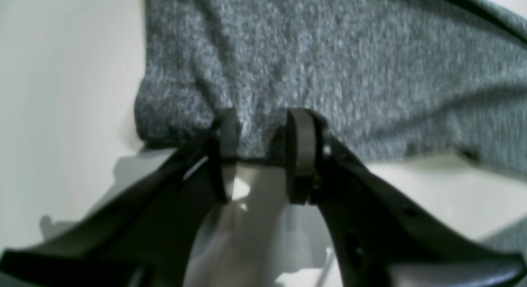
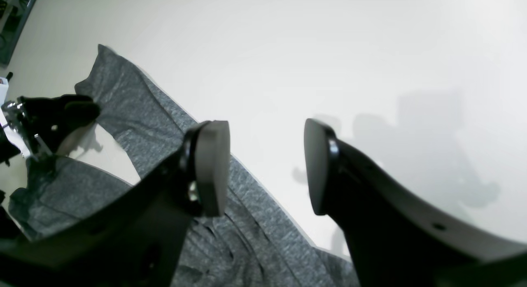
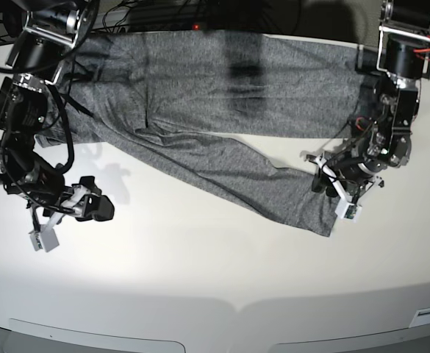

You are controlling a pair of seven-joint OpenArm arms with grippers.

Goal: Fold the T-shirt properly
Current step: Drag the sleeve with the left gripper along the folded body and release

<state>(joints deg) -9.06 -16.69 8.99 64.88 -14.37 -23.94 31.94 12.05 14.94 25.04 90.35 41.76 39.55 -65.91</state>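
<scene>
Left wrist view alone shows the left hand (image 1: pixel 261 155) straddling the T-shirt (image 1: pixel 329 73) sleeve cuff; right hand (image 2: pixel 265 167) spread wide over bare table (image 2: pixel 329 52).

The grey T-shirt (image 3: pixel 222 81) lies spread out flat on the white surface (image 3: pixel 215 265), one long sleeve slanting down.

The T-shirt (image 3: pixel 200 95) lies across the far half of the table (image 3: pixel 215 272). The left pincer (image 3: pixel 331 188) sits at its sleeve end, the right pincer (image 3: pixel 97 208) apart above the table.
</scene>
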